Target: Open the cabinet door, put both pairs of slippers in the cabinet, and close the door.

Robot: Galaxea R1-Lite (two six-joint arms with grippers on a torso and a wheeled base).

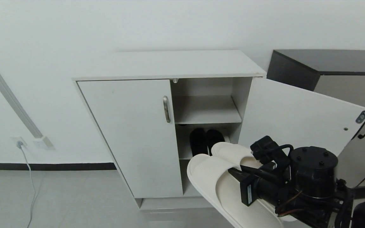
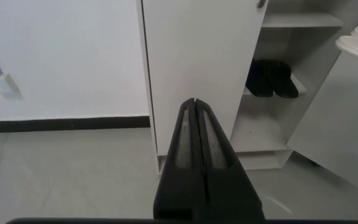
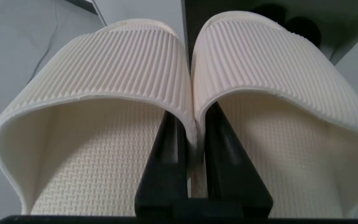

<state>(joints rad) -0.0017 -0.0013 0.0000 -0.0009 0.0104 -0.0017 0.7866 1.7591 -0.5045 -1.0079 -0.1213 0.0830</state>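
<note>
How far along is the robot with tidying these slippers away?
Done: the cabinet door stands open and the black slippers sit inside. In hand: the right arm's jaws clamp the cream slippers before the opening. Left: shelving them, then closing the door.

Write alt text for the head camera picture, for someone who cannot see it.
The robot's right gripper holds a pair of cream slippers in front of a white cabinet whose right door stands open. A pair of black slippers sits inside; the left door is shut.
</note>
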